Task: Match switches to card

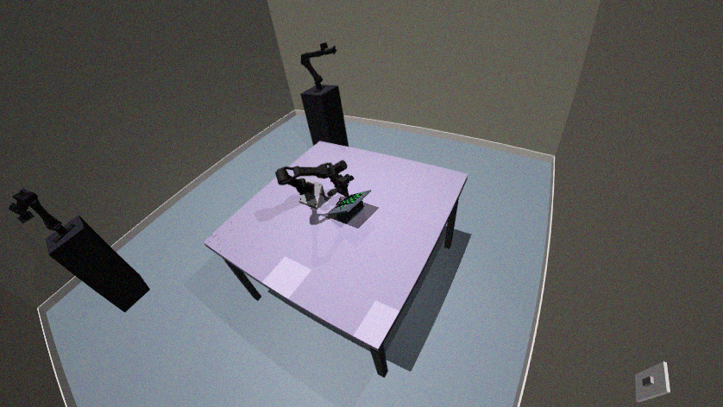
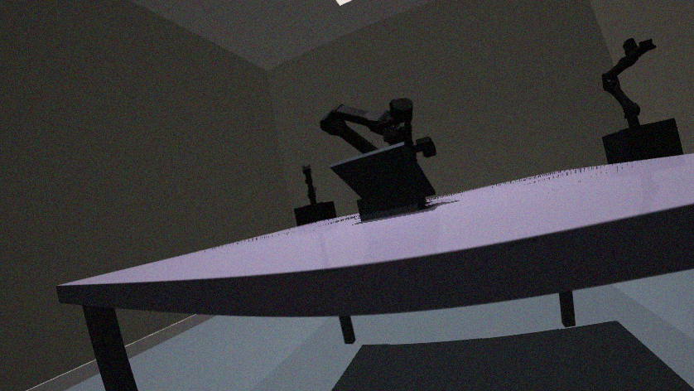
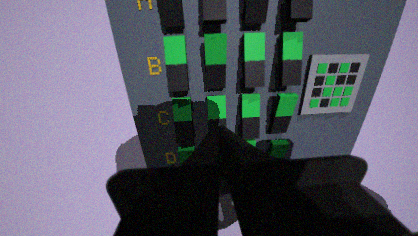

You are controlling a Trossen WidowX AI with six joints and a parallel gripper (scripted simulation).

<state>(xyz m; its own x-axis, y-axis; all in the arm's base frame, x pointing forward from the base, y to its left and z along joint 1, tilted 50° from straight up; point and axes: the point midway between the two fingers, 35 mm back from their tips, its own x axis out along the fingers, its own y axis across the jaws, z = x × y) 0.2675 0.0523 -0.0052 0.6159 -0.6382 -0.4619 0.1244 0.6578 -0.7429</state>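
Note:
The tilted switch panel [image 1: 337, 209] [image 2: 383, 176] [image 3: 340, 30] shows its face in the wrist view and its dark back in the exterior view. Row B and row C switches show green far halves and dark near halves; B2 [image 3: 215, 49] and C4 [image 3: 286, 105] have a duller green. Which ends are raised is not clear for every switch. Row A is cut off at the top; row D is mostly hidden by the fingers. The card [image 3: 356, 106] reads, far row first: green-dark-green-dark, dark-green-dark-dark, dark-green-green-green, green-dark-green-green. My gripper [image 3: 217, 131] [image 1: 348, 195] is shut and empty, its tips over C2's near half; contact is unclear.
The panel stands on a dark base on the lilac table [image 1: 405, 217] [image 2: 509, 220]. Two other arms stand on dark pedestals [image 1: 326, 113] [image 1: 98, 267] beyond the table. Two pale patches [image 1: 286, 276] [image 1: 376, 323] lie near one table edge.

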